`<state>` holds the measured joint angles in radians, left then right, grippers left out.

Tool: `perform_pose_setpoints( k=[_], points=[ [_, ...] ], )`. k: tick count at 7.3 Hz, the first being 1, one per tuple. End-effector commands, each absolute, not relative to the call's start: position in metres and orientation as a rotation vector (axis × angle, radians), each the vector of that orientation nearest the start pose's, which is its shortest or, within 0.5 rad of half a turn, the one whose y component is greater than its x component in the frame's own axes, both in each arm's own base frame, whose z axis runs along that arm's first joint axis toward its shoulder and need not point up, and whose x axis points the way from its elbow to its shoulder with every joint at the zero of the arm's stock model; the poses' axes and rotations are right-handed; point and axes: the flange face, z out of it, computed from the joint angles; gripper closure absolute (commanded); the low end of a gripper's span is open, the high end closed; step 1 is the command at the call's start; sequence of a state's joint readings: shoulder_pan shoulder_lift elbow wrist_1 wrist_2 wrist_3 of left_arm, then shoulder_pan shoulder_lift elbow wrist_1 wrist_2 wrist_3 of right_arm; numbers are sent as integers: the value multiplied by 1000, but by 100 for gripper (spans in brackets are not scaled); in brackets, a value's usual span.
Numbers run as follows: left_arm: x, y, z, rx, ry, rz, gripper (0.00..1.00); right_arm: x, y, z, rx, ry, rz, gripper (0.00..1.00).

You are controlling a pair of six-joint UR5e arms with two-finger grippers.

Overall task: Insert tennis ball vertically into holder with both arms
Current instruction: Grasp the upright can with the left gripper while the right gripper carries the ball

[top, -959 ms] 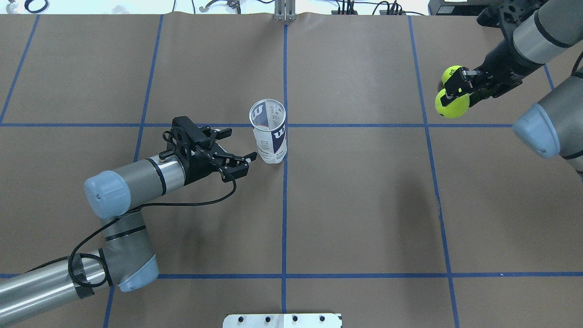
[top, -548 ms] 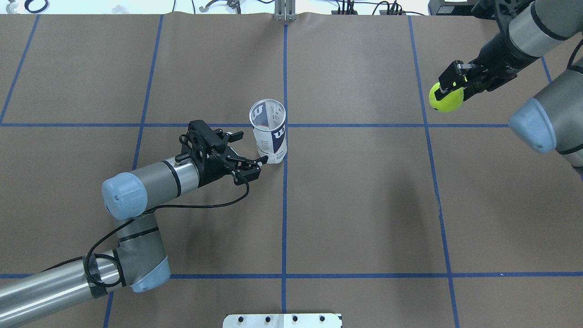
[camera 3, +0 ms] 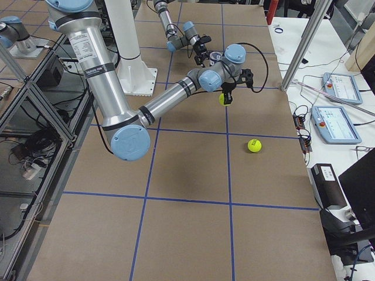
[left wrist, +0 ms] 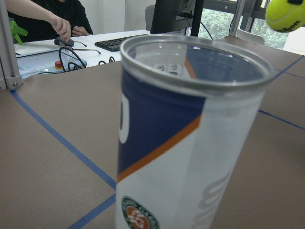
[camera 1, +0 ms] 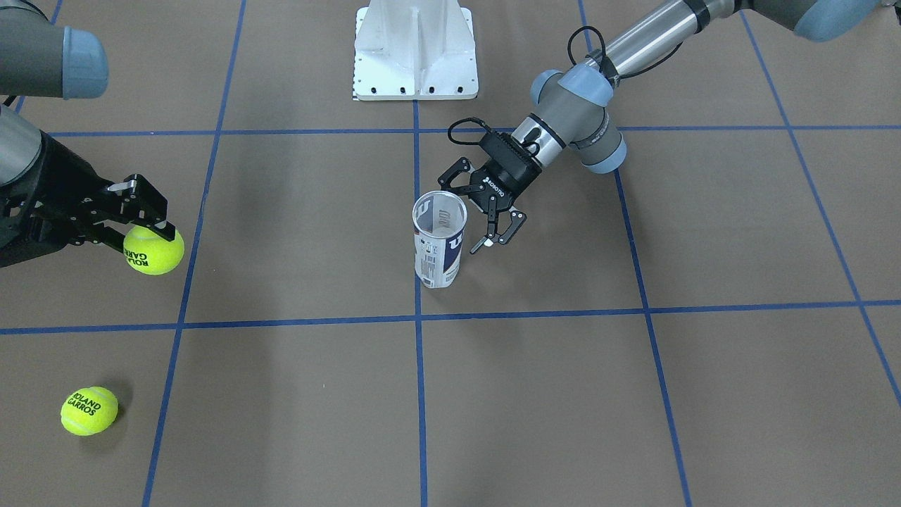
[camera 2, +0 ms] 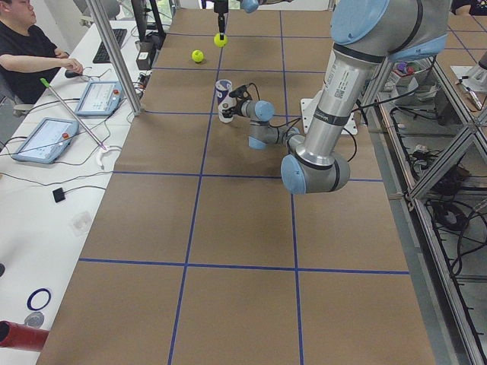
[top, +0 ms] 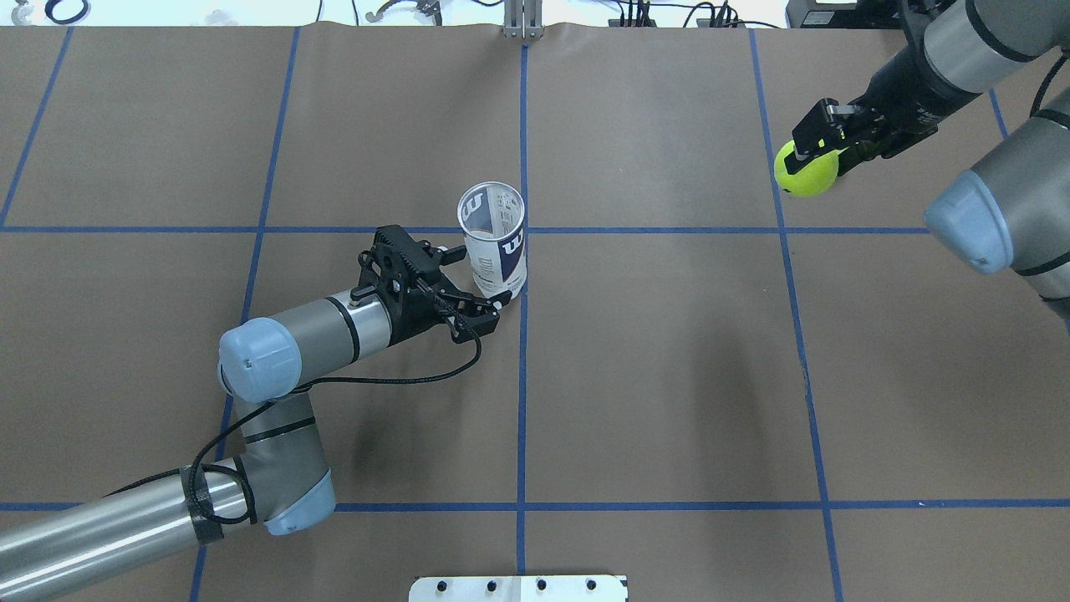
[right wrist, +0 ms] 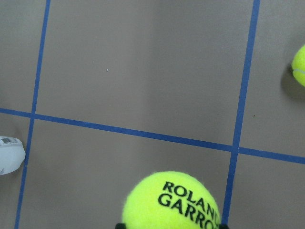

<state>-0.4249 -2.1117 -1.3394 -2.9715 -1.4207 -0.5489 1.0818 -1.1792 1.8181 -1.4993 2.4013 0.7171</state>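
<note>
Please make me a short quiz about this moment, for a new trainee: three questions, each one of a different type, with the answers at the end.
1. True or false: the holder stands upright with no lid on its mouth.
2. Choose one. What is the right gripper shut on? A. the holder. B. a tennis ball. C. nothing.
3. Fill the gap: the left gripper, low beside the holder, is ___ (open or shut).

Key: 1 true; 2 B; 3 open.
</note>
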Motion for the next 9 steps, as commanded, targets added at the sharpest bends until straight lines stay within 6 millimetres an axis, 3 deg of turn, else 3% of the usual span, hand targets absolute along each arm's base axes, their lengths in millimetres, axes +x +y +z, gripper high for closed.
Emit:
perform_pose_setpoints(
  k=[1,5,9],
  points=[
    [558,-415,294,1218,1207,317,1,-227,-552,296,107,-1042,-80,100],
    [562,-420,303,1207,1188,319,1,-230,-546,274,102,-1073,-64,100],
    [584,-429,283,1209,1192,319,1,-245,-546,245,84,-1100,-32,100]
  ],
)
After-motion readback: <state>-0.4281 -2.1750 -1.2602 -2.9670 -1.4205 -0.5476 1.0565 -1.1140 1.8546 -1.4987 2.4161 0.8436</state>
